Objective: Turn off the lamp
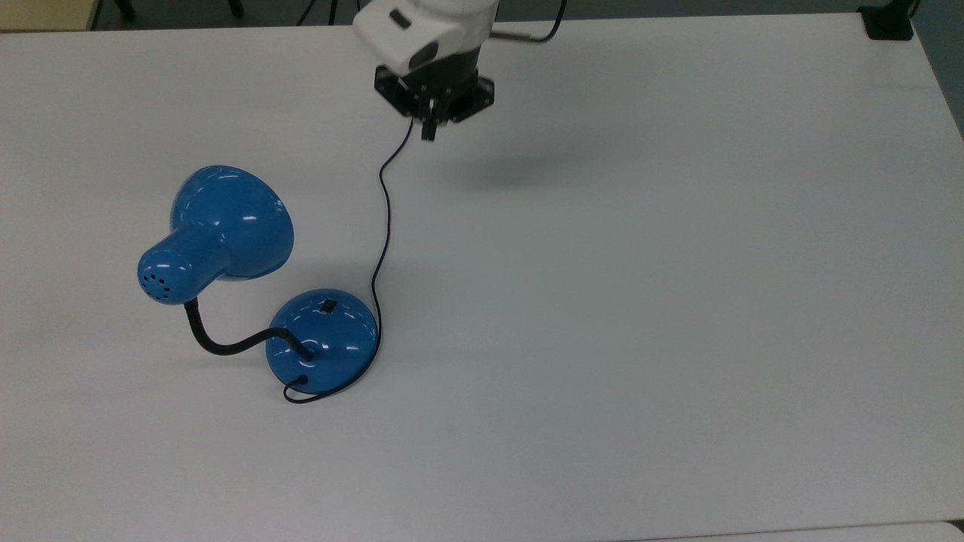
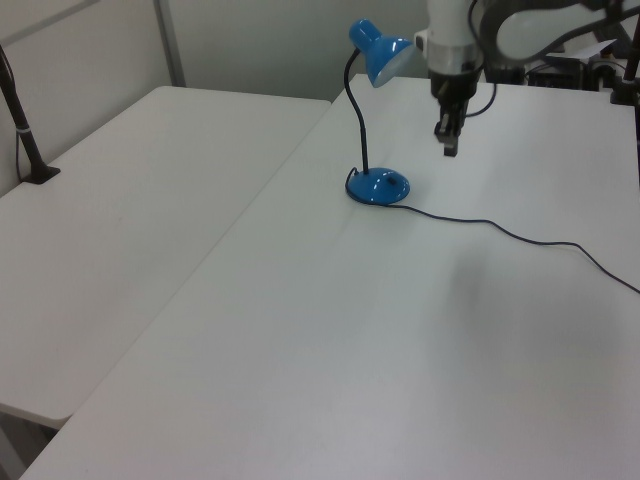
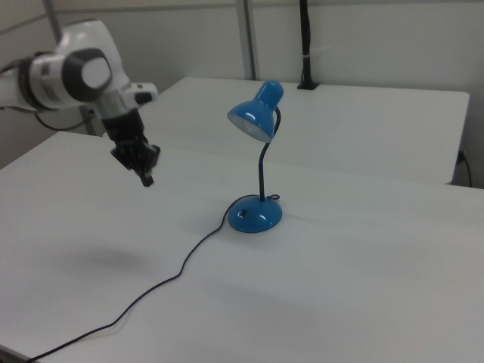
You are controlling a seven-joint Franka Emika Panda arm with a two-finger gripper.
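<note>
End effector (image 1: 429, 129), fingers together, hangs above the cord (image 1: 382, 218) (slack on the table (image 1: 678, 301)); descending could snag it and drag the lamp (image 1: 324, 339).

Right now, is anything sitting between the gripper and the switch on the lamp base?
Nothing visible does. The gripper hangs above bare table, apart from the lamp. The switch is uncovered, and only the thin cord lies on the table between them.
</note>
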